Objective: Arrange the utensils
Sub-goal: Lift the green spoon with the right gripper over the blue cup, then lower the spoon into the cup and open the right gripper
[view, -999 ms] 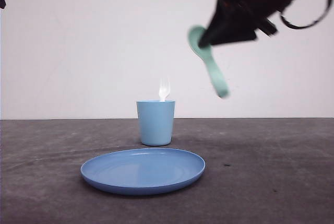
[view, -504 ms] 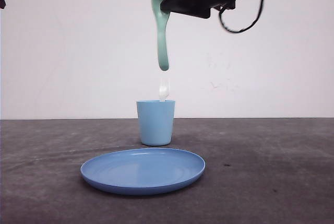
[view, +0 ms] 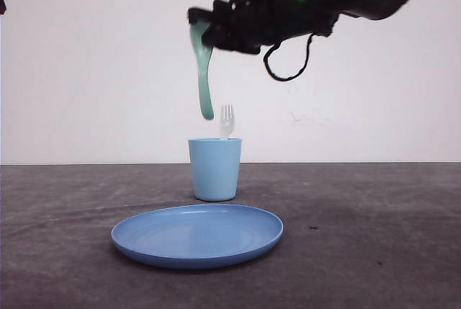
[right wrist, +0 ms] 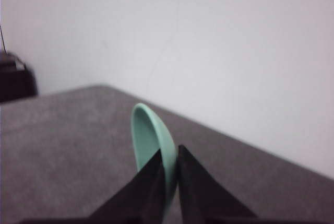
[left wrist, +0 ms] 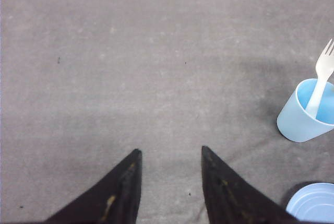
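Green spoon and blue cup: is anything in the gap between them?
Yes. In the front view, the pale mint-green plastic spoon hangs above the light blue plastic cup, with the white fork sticking up from the cup into the gap.

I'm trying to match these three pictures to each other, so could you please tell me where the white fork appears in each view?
Front view: the white fork stands in the light blue cup, tines up, at centre.
Left wrist view: fork in the cup, at the right edge.
Right wrist view: not seen.
Shared landmark: the cup.
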`<state>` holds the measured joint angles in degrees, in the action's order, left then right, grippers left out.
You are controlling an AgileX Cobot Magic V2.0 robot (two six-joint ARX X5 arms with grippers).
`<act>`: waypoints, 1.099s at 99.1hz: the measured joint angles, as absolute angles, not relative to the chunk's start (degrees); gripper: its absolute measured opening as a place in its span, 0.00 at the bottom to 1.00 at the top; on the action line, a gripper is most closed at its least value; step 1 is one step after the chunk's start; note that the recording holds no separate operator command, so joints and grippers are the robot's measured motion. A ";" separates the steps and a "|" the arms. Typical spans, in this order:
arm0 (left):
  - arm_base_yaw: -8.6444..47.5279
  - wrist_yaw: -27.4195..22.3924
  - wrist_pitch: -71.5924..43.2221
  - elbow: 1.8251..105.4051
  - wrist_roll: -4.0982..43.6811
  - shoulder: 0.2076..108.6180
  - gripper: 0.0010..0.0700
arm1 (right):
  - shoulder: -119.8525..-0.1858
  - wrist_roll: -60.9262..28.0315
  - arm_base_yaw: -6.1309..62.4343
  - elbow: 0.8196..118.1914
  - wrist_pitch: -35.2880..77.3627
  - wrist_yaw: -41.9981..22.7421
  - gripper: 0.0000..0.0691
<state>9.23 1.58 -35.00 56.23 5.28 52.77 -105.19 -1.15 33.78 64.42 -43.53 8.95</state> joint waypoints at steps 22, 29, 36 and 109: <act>9.23 1.58 -35.00 56.23 5.28 52.77 0.28 | -109.65 -2.15 33.41 66.04 -39.38 8.86 0.04; 9.23 1.58 -35.03 56.23 5.28 52.77 0.28 | -110.61 -2.17 33.30 66.04 -38.26 8.84 0.04; 9.23 1.61 -35.00 56.23 5.28 52.77 0.28 | -111.46 -2.17 33.15 66.04 -37.63 8.84 0.04; 9.23 1.58 -35.03 56.23 5.30 52.75 0.28 | -113.51 -2.17 33.23 66.06 -34.94 7.46 0.17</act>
